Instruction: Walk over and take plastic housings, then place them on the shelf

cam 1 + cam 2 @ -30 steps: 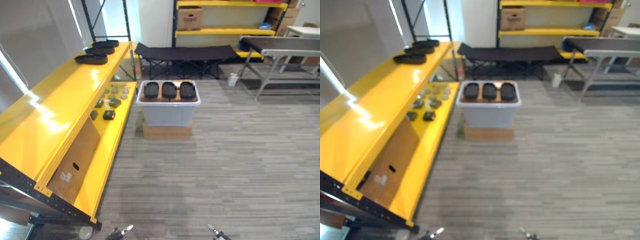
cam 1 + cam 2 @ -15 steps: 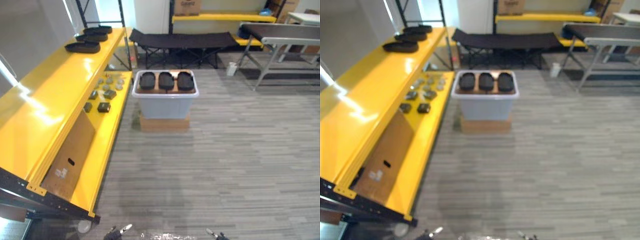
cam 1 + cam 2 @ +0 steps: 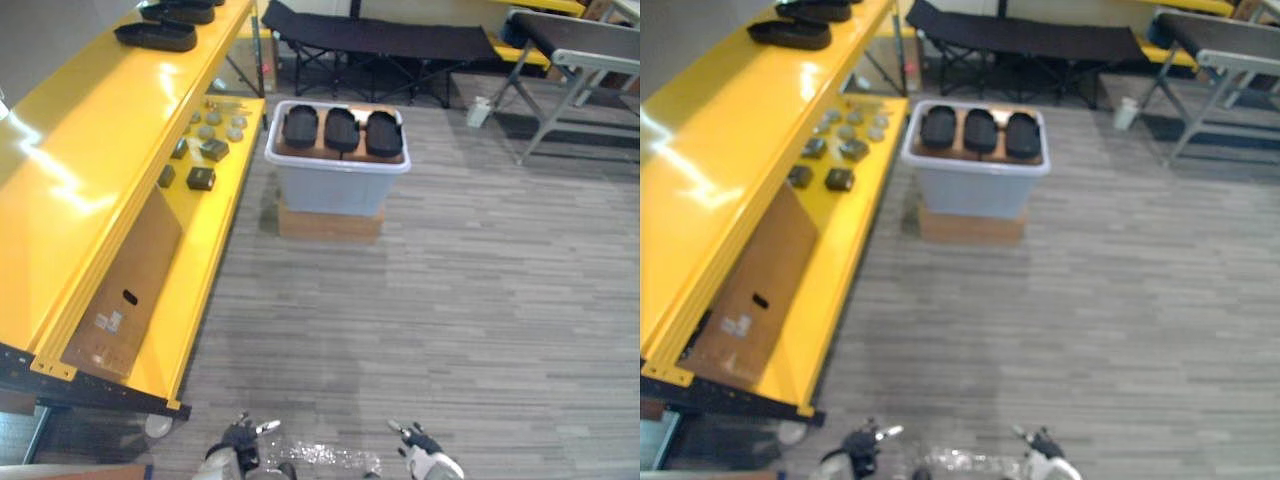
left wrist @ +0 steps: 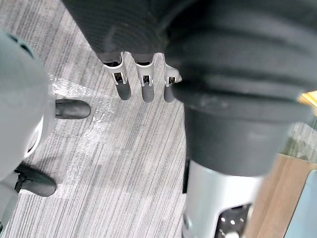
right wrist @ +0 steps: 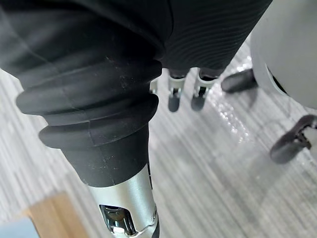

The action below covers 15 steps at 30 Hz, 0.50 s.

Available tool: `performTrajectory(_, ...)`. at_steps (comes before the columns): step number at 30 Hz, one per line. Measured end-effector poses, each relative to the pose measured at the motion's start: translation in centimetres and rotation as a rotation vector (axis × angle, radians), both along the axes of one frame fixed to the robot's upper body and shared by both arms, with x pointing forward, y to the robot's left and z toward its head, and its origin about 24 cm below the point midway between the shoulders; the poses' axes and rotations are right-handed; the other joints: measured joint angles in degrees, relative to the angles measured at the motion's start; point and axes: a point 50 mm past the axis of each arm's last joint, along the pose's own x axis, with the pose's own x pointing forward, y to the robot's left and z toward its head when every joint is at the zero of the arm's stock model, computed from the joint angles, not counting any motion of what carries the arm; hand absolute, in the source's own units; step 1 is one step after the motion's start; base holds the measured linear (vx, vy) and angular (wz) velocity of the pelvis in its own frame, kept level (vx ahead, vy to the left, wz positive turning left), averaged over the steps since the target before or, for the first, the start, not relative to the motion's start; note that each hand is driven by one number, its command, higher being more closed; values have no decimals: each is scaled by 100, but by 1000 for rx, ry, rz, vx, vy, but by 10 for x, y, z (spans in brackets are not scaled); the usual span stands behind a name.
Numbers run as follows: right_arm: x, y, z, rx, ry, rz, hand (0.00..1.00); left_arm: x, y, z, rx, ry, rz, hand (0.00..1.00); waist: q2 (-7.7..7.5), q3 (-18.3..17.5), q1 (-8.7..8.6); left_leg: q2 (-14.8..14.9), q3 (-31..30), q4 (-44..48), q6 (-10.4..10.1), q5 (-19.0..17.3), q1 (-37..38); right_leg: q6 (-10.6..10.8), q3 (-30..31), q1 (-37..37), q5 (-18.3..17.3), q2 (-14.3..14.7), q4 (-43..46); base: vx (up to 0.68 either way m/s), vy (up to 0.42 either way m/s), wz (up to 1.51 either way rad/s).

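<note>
Three black oval plastic housings point(image 3: 341, 129) lay side by side at the top of a pale grey plastic bin point(image 3: 335, 190). The bin stood on a low brown cardboard box point(image 3: 328, 224) on the grey striped floor point(image 3: 480, 300), just beside the long yellow metal shelf point(image 3: 80, 180). More black housings of the same kind point(image 3: 155, 36) lay on the upper board of this shelf, at its far end. Several small dark and grey parts point(image 3: 201, 178) were spread on the lower board, and a flat brown cardboard sheet point(image 3: 125, 285) lay nearer on the same board. A black folding cot point(image 3: 375, 38) stood behind the bin. The robot was well apart from the bin. Its left hand point(image 4: 146, 87) hung down over the floor with straight, relaxed fingers and grasped nothing. Its right hand point(image 5: 174, 96) hung in the same way, released and empty.
</note>
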Motion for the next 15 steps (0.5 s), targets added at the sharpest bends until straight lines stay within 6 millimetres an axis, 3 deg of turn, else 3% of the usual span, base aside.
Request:
performTrajectory(8,3,6,1,8,-2,19,0,1,-2,0,16,6,-6,0,26,16,30,-15,-175,166,51,-31,-65,-43,-15,9,-39,-75,105,-56,6,8)
performTrajectory(15,1,2,0,-1,31,32,0,0,-3,-1,46,31,-22,0,57,21,26,-56,-163,187,70,0,-86,115,-9,-86,-285,-163,241,-91,-33,-4)
